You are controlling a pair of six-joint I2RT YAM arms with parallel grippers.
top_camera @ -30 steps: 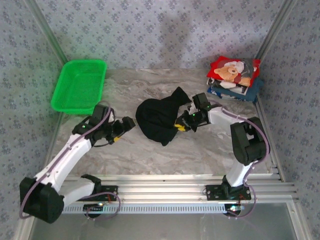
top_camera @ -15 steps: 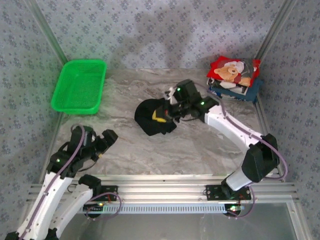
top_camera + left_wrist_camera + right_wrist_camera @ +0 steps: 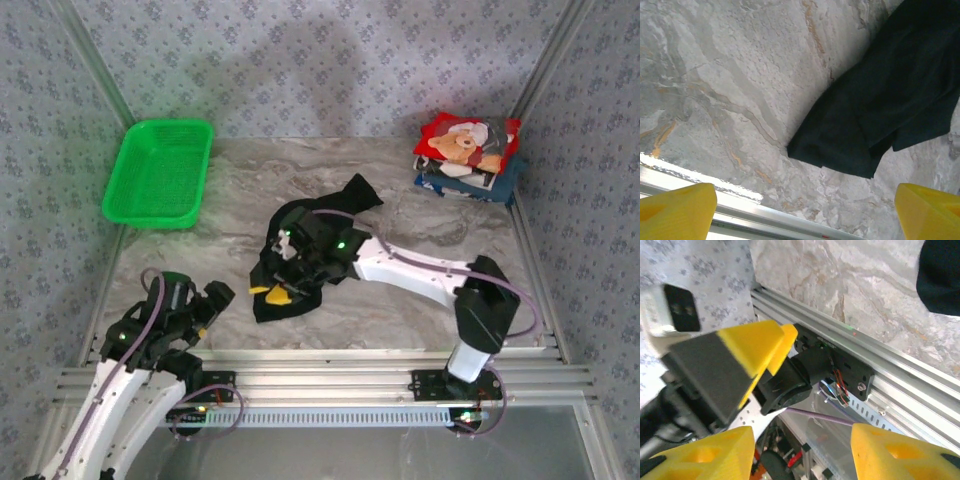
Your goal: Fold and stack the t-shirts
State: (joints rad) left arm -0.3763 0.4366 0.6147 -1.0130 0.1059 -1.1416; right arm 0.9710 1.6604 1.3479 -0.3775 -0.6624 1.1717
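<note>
Right gripper point(image 3: 802, 455) hovers spread and empty over the black shirt point(image 3: 880, 110) — probably leaving it flat for folding — while left gripper point(image 3: 804, 210), also spread, waits nearby.

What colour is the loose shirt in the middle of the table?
The shirt is plain black, with no print visible. It shows best in the left wrist view.

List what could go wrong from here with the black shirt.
1. The black t-shirt lies bunched, one part trailing far-right; a fold from this may come out crooked.
2. The open right gripper sits right over the cloth and could snag it when moving.
3. The open left gripper hovers close by; the arms might collide.
</note>
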